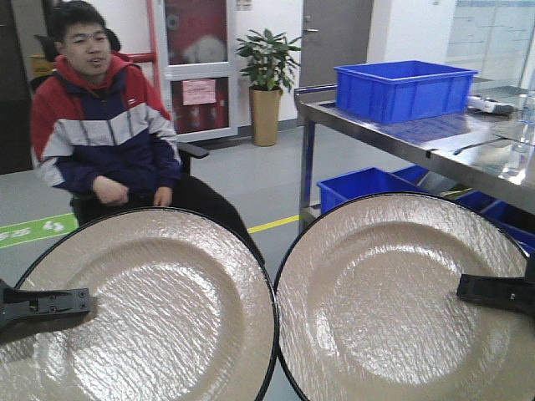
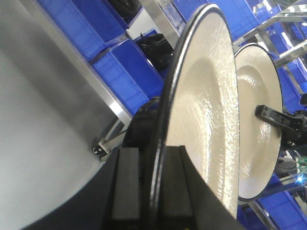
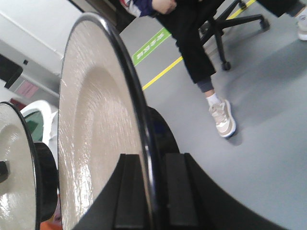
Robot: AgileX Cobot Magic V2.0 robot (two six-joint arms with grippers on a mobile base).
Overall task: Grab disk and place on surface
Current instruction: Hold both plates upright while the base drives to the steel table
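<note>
Item 1: left disk, beige, black-rimmed, held on edge, face toward the front camera, rim clamped in left gripper. Item 2: right disk, same attitude, just beside, clamped in right gripper. Both are off the steel tabletop.

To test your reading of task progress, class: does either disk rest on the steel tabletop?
No: left hand holds the left disk, right hand the right disk, both off the steel tabletop.
</note>
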